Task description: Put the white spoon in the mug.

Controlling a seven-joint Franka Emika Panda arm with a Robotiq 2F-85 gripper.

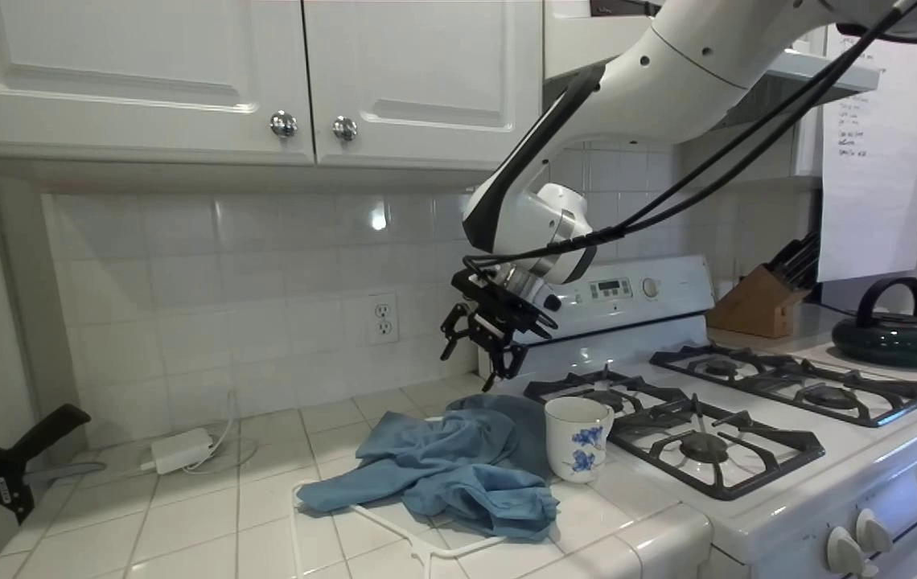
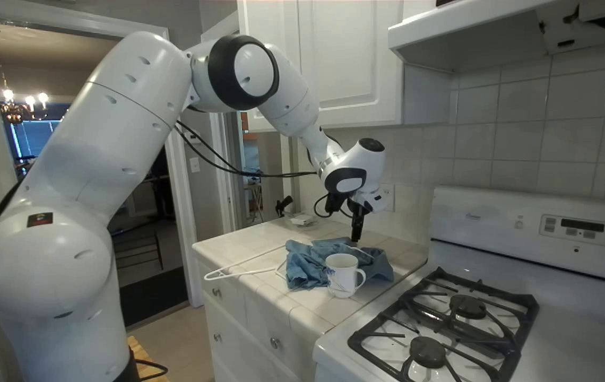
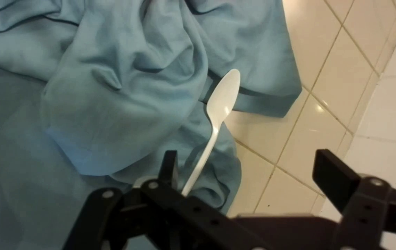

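Note:
The white spoon [image 3: 223, 99] lies on the blue cloth in the wrist view, its bowl pointing up and right in the picture. The lower end of its handle is hidden behind the left finger. The white mug [image 1: 565, 454] with blue flower markings stands upright on the counter beside the cloth. It also shows in an exterior view [image 2: 338, 278], handle toward the stove. My gripper [image 3: 246, 159] is open and empty. It hangs above the far part of the cloth, near the wall, in both exterior views [image 1: 468, 370]. The spoon's handle lies nearer the left finger in the wrist view.
The crumpled blue cloth [image 1: 434, 446] covers part of the tiled counter, with a white hanger [image 1: 422, 549] under it. The stove grate [image 1: 704, 446] is right beside the mug. A white adapter [image 1: 181, 450] and a black clamp [image 1: 16, 462] lie farther off. Cabinets [image 1: 426, 80] hang above.

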